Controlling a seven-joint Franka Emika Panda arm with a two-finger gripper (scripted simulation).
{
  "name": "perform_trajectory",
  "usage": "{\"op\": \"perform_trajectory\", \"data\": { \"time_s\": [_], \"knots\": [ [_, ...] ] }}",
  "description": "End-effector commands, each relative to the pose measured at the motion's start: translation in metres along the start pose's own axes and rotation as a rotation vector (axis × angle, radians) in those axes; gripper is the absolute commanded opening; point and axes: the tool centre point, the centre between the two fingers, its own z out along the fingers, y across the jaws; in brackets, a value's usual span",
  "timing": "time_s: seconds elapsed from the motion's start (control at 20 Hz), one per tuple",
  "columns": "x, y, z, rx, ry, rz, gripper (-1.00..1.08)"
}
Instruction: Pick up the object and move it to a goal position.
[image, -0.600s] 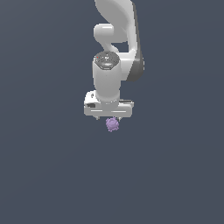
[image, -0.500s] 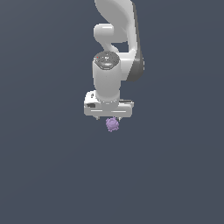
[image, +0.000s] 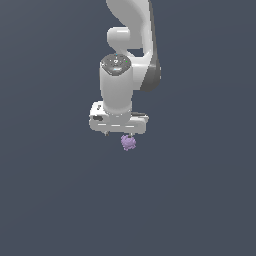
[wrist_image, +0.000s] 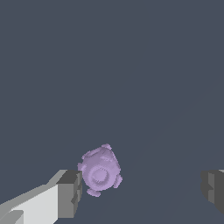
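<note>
Wrist view: the gripper (wrist_image: 140, 192) has its jaws spread wide apart, one grey fingertip pad (wrist_image: 70, 192) on a white finger at one side and the other pad just showing at the frame edge. The object (wrist_image: 100, 171), a light-purple knobby lump, sits just beside the first pad, close enough that contact cannot be ruled out, and well apart from the other pad; nothing clamps it. Beyond it lies only a plain dark blue-grey surface (wrist_image: 131, 65) with no visible edges.

In the exterior view the object (image: 128, 143) shows just below the white gripper (image: 118, 133), toward the exterior view's right of its underside. The white arm (image: 127, 55) rises behind.
</note>
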Motion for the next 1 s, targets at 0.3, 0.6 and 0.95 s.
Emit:
{"op": "perform_trajectory", "data": {
  "time_s": [0.3, 0.6, 0.95],
  "knots": [
    [-0.004, -0.003, 0.008, 0.002, 0.000, -0.035, 1.00],
    [-0.014, -0.011, 0.028, 0.009, 0.003, -0.125, 1.00],
    [-0.036, -0.026, 0.062, 0.022, 0.009, -0.288, 1.00]
  ]
}}
